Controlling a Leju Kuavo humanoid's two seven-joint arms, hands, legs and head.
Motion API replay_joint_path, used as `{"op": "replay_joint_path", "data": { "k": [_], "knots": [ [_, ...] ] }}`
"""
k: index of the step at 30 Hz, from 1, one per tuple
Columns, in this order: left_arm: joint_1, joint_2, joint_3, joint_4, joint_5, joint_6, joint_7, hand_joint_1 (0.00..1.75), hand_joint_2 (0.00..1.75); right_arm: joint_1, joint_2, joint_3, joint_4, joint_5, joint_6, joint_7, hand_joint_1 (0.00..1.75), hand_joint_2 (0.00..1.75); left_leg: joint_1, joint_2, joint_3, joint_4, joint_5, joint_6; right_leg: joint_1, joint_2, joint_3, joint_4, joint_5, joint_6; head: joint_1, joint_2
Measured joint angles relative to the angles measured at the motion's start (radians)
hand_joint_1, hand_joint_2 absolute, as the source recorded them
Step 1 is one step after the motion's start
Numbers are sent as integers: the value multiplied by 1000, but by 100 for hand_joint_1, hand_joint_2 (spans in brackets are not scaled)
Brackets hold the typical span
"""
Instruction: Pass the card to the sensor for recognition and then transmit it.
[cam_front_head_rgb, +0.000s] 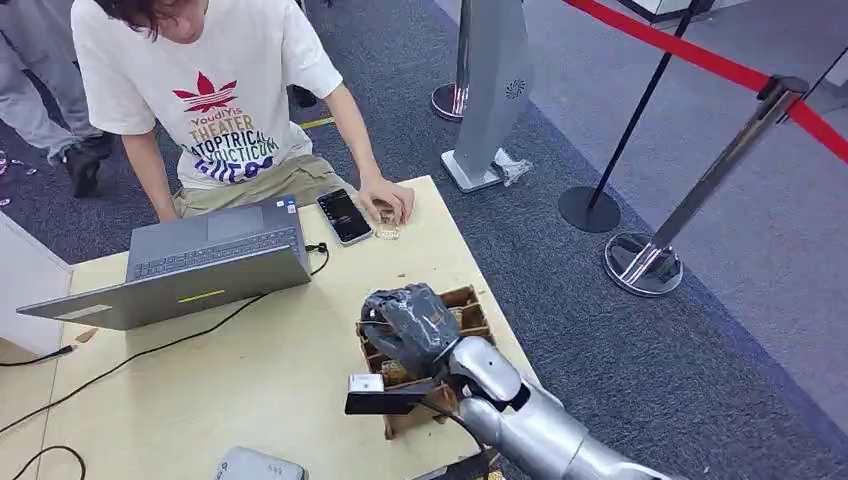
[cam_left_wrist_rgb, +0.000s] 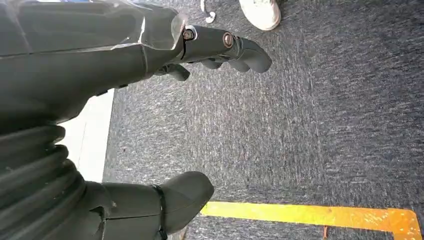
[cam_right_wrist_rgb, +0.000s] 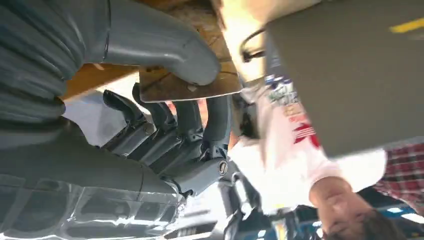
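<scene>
On the table's (cam_front_head_rgb: 250, 390) left I see the laptop (cam_front_head_rgb: 200, 265), its cable trailing off the near edge, and a grey device (cam_front_head_rgb: 258, 466) at the front edge; I take it for the sensor but cannot tell. My left hand (cam_left_wrist_rgb: 150, 115) hangs over the carpet, fingers apart, idle so the right can work. A person leans in behind the phone (cam_front_head_rgb: 344, 216), likely waiting to receive. My right hand (cam_front_head_rgb: 415, 322) sits over the wooden tray (cam_front_head_rgb: 470, 300), thumb and fingers pinching the card (cam_right_wrist_rgb: 190, 86), ready to lift it out.
</scene>
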Motion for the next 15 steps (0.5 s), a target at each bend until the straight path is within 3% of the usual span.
{"op": "replay_joint_path", "data": {
  "k": [7, 15],
  "knots": [
    [-4, 0, 0, 0, -14, -3, 0, 0, 175, -59, 3, 0, -87, -134, 109, -44, 175, 175, 0, 0, 0, 0, 0, 0, 0, 0, 0, 0, 0, 0, 0, 0],
    [-4, 0, 6, 0, -13, -6, -10, 0, 175, -135, 3, 3, -108, -227, 132, -73, 175, 175, 0, 0, 0, 0, 0, 0, 0, 0, 0, 0, 0, 0, 0, 0]
  ]
}}
